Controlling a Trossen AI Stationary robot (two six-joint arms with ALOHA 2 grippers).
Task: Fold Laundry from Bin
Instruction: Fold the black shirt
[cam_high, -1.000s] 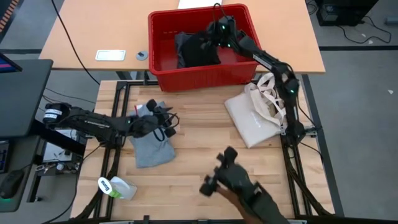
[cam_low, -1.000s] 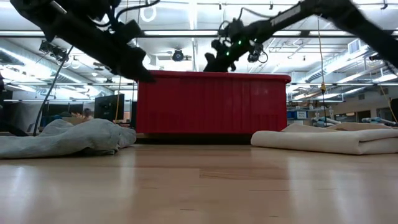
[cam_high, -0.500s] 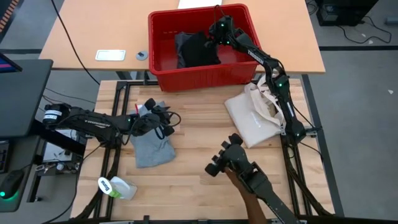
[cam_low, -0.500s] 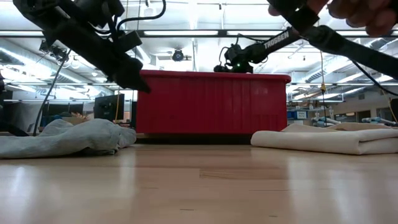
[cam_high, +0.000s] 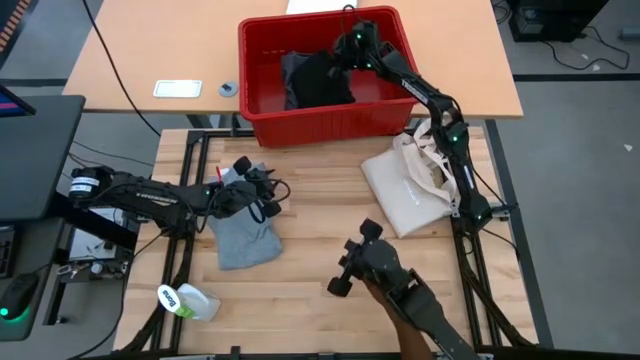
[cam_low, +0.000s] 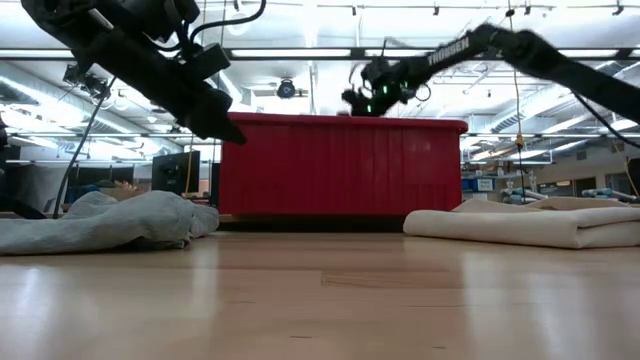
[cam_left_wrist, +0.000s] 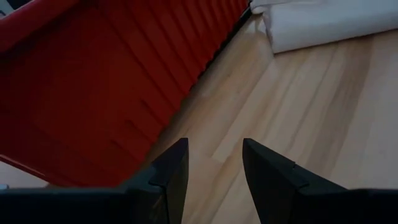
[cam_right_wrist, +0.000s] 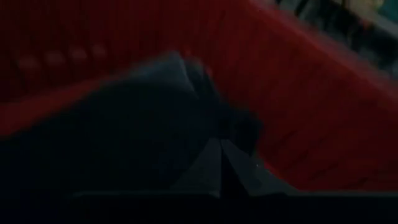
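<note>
R end effector (cam_high: 343, 50) in bin (cam_high: 262, 108), fingers pinched together; grip on black garment (cam_high: 315, 82) unclear, wrist view murky. L end effector (cam_high: 268, 197) half-open, empty, over grey T-shirt (cam_high: 243, 240).

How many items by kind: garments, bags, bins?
Garments: at least 3 (grey T-shirt on the table, black and dark grey garments in the bin)
Bags: 1 (cream tote bag)
Bins: 1 (red bin)
Total: at least 5

Wooden table (cam_high: 320, 270), grey T-shirt (cam_high: 243, 240), tote bag (cam_high: 405, 190), bottle (cam_high: 185, 301)
</note>
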